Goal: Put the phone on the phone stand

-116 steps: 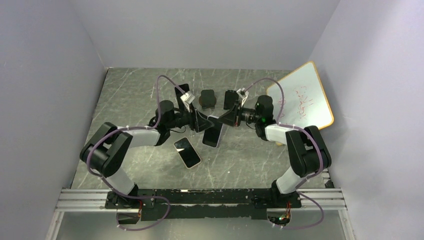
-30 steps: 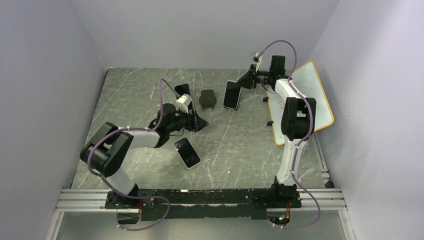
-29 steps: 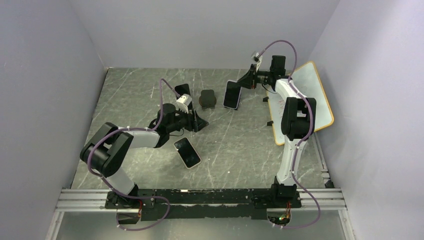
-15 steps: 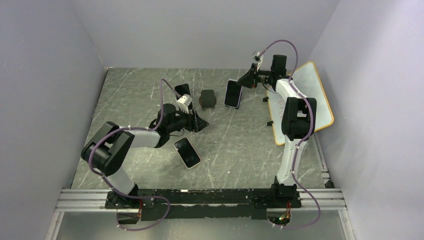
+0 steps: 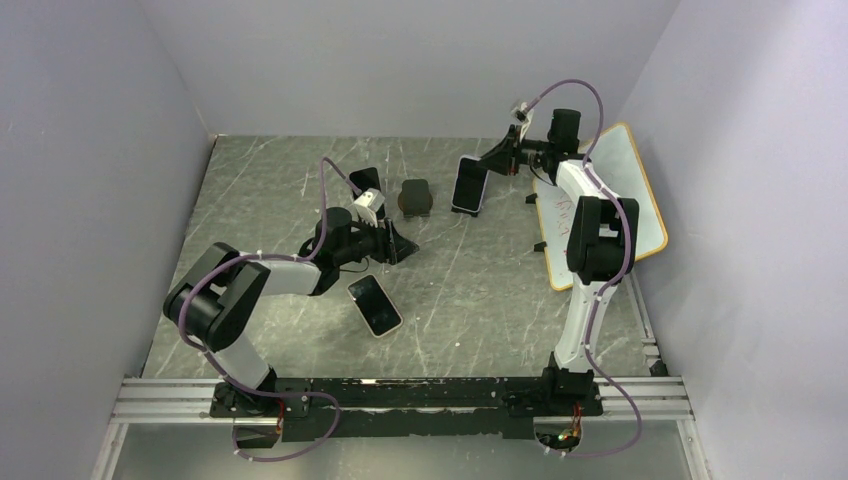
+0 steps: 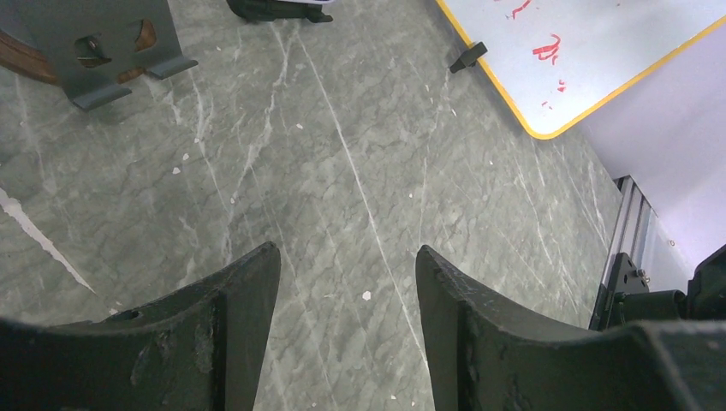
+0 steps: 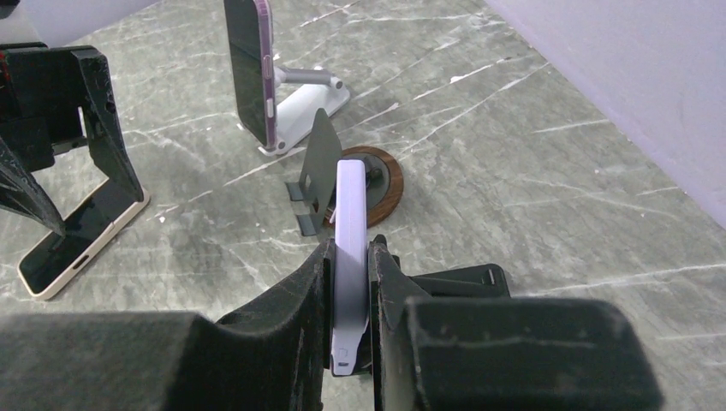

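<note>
**Left gripper** (image 6: 347, 254): hanging low over the table (image 5: 480, 290), jaws apart, gripping nothing.

**Spare phone** (image 5: 375, 305): lying flat just beside it.

**Stand** (image 7: 318, 163): standing empty.

**Phone** (image 7: 351, 197): being clamped edge-on by the right gripper (image 7: 351, 250), held at the stand, just over its lip, not touching it.

**Risks, as judged:**
- The narrow grip may be letting the phone pivot.
- A low approach could be tipping the light stand.
- The phone could be overshooting the lip (image 7: 308, 223) and sliding off.

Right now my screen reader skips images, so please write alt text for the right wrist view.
The right gripper clamps a white phone on edge, facing an empty dark phone stand. Beyond, a second phone sits in a white stand; a third phone lies flat, left.
</note>
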